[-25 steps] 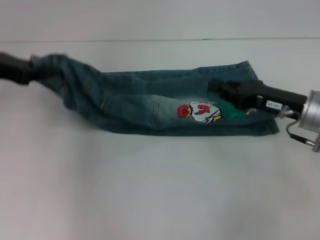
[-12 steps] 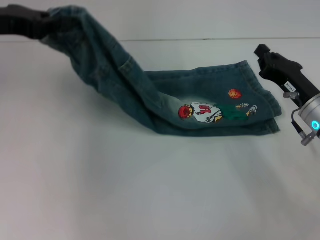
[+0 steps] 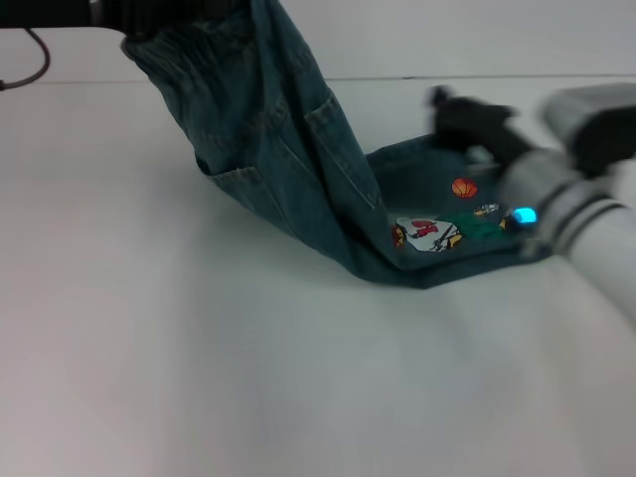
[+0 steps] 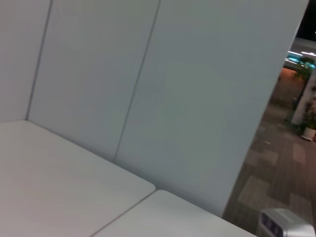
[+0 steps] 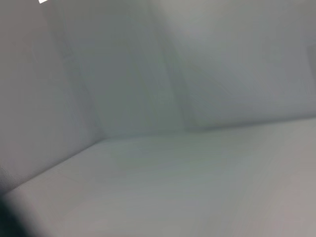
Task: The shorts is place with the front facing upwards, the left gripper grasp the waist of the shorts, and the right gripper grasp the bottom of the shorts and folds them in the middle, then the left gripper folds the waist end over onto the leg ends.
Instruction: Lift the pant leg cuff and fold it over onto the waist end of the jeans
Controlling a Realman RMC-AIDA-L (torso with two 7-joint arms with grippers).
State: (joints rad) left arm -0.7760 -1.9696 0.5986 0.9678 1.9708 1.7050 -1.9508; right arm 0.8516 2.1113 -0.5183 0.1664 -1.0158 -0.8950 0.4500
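Left gripper (image 3: 149, 15) gripping limp denim shorts (image 3: 288, 149)

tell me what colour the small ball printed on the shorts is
Orange ball, clearest in the head view.

The right gripper (image 3: 447, 104) is blurred; the shorts' (image 3: 288, 149) waist and left gripper (image 3: 149, 15) run off the top edge.

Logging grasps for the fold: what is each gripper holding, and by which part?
The left gripper holds the shorts by the waist, lifted. The right gripper holds nothing.
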